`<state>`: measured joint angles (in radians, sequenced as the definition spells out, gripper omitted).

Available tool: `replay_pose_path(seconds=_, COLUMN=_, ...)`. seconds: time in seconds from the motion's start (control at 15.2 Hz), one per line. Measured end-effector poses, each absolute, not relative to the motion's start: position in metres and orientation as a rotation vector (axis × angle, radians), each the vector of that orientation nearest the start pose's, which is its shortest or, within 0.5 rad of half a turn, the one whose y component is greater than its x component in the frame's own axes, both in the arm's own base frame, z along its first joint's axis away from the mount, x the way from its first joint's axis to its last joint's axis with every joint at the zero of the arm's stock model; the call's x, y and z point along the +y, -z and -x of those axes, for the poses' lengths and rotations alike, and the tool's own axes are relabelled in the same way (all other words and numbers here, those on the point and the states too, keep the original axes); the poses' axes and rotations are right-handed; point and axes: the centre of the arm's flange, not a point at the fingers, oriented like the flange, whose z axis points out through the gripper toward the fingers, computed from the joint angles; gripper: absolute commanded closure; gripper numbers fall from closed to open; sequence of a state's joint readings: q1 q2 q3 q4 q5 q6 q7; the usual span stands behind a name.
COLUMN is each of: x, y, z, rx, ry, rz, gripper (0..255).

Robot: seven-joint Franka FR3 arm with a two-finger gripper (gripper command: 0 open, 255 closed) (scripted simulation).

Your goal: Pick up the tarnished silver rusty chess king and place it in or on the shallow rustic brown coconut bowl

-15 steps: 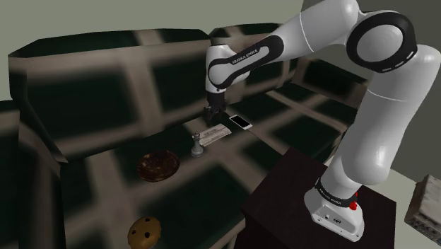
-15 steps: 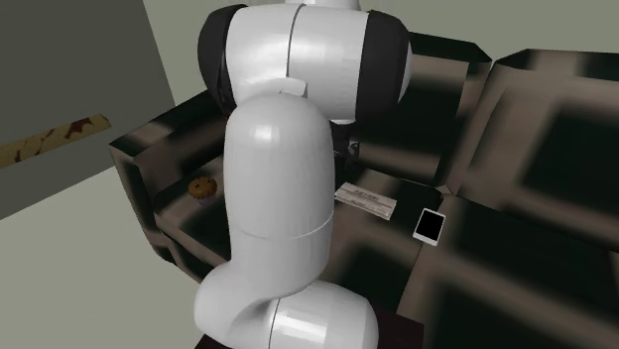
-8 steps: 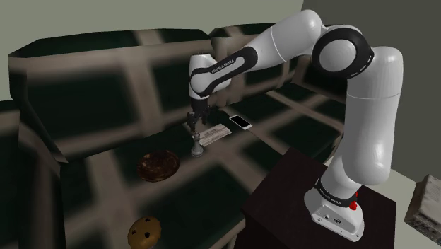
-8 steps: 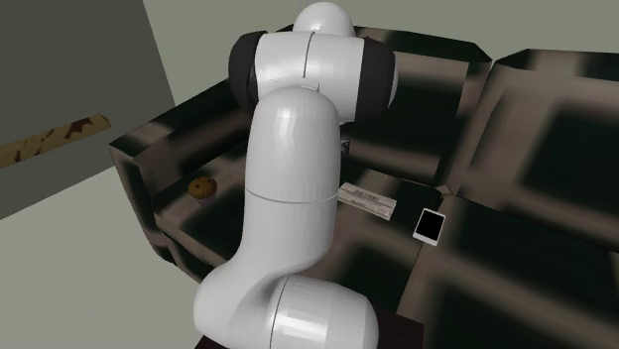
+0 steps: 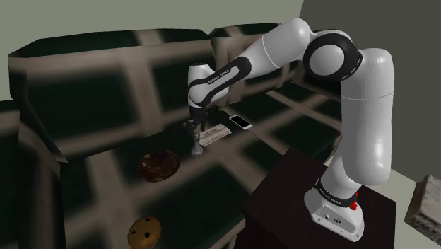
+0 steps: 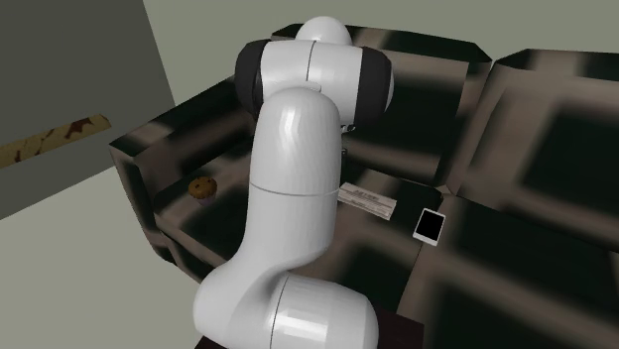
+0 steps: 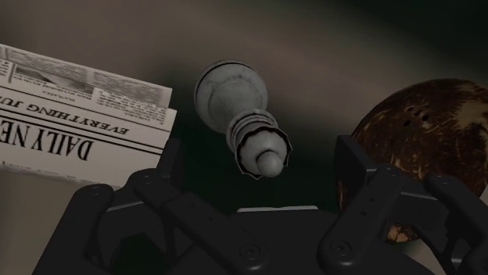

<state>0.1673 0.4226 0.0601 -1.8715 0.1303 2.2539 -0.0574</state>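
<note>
Dull silver-grey chess king (image 5: 196, 146) (image 7: 233, 105), upright on the dark sofa seat (image 5: 212, 187) around the middle of its depth, shallow mottled brown coconut bowl (image 5: 158, 165) (image 7: 426, 129) close by, not touching, about as far from the seat's front edge

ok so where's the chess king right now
In the shoulder view the chess king stands upright on the sofa seat, between the brown bowl at its left and the newspaper at its right, directly under the open gripper.

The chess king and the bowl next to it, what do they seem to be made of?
Chess king: probably dull metal, maybe stone; matte grey, mottled, with a brownish ring near its top. Bowl: likely coconut shell; rough brown outside with pale patches and small dark pits.
</note>
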Motion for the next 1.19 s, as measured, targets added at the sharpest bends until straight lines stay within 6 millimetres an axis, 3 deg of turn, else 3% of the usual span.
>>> replay_pose_path(seconds=0.4, x=0.1441, y=-0.2821, z=-0.6148, rx=-0.295, ry=-0.076, rz=3.006, gripper=0)
replay_pose_path(seconds=0.46, x=0.1441, y=-0.2821, z=-0.6148, rx=-0.295, ry=-0.076, rz=3.006, gripper=255)
replay_pose_path(seconds=1.19, x=0.144, y=-0.2848, z=-0.6148, rx=-0.295, ry=-0.075, rz=3.006, gripper=255)
